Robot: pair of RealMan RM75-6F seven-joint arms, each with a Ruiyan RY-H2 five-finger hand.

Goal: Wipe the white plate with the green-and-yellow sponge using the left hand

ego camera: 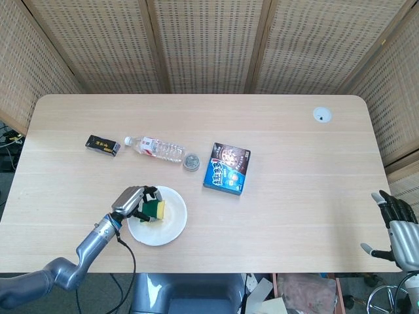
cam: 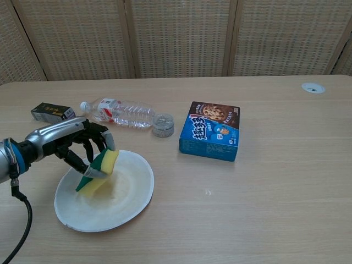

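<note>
The white plate (ego camera: pixel 169 226) (cam: pixel 129 195) lies near the table's front left edge. My left hand (ego camera: pixel 131 202) (cam: pixel 69 144) hangs over the plate's left part and grips the green-and-yellow sponge (ego camera: pixel 156 209) (cam: pixel 100 170), which stands tilted with its lower edge on the plate surface. My right hand (ego camera: pixel 397 226) shows only in the head view, off the table's front right corner, fingers spread and nothing in it.
Behind the plate lie a clear water bottle (ego camera: pixel 156 149) (cam: pixel 121 113), a small round tin (ego camera: pixel 191 161) (cam: pixel 163 126), a blue cookie box (ego camera: pixel 227 168) (cam: pixel 214 137) and a small black box (ego camera: pixel 103 144) (cam: pixel 53 113). A white disc (ego camera: pixel 321 115) (cam: pixel 313 87) sits far right.
</note>
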